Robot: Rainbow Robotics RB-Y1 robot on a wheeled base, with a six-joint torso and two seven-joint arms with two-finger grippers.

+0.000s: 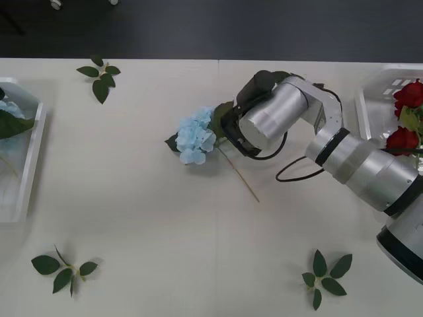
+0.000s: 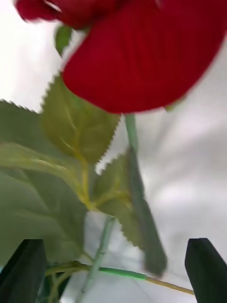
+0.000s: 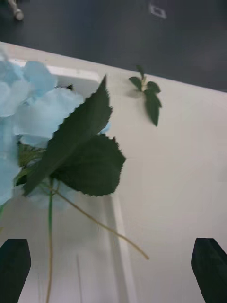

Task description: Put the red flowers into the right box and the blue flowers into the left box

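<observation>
The right arm [image 1: 350,162], silver with black joints, comes in from the right edge of the front view and bends at the elbow, and its forearm reaches back across the middle of the pale cream tabletop [image 1: 165,218]. Its dark wrist end lies right against a loose pale-blue hydrangea cluster [image 1: 196,137] on the tabletop. That flower's thin stem runs out from under the arm towards the near side. A black cable [image 1: 291,175] loops under the forearm.

At the far right sits the right box [image 1: 373,105], a shallow white plastic tray with a slotted rim, and the deep-red roses [image 1: 410,96] lie in it. At the far left sits the left box [image 1: 30,165], a matching white tray with more blue hydrangea and a dark leaf [image 1: 10,109] at its far end. Three flowerless green leaf sprigs lie apart on the tabletop: one far left [image 1: 100,74], one near left [image 1: 63,269] and one near right [image 1: 326,276].

In the right wrist view the right pincer [image 2: 113,272] is spread wide and grips nothing. A red bloom, its green stem and toothed leaves hang close before it over a white surface. The left pincer [image 3: 113,270] is also spread wide and empty, above the left box's blue cluster and wall.
</observation>
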